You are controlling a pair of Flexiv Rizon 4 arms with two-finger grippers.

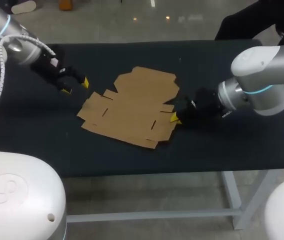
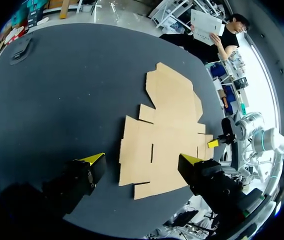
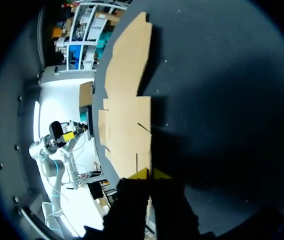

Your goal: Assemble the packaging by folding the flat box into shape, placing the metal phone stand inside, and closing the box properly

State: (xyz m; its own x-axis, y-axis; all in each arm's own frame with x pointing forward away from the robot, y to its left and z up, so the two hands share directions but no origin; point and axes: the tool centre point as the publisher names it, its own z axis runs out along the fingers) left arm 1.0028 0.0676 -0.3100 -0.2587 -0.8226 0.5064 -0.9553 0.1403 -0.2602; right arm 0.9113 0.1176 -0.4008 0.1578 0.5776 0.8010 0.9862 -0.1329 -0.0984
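Observation:
The flat brown cardboard box (image 1: 132,105) lies unfolded on the black table (image 1: 42,140), flaps spread out. My right gripper (image 1: 174,118) sits low at the box's right edge, its yellow tips pinched together on an edge flap (image 3: 143,150). In the right wrist view the cardboard (image 3: 127,120) runs straight into the closed right gripper (image 3: 149,174). My left gripper (image 1: 76,86) hangs open above the table just left of the box, touching nothing. Seen from the left wrist, the box (image 2: 167,135) lies ahead of the wide-apart left gripper (image 2: 142,160). The phone stand shows near a far corner of the table.
The small dark phone stand (image 2: 19,50) lies near a far corner of the table in the left wrist view. Bare black tabletop (image 1: 217,150) surrounds the cardboard, with its front edge close to the box's near flaps.

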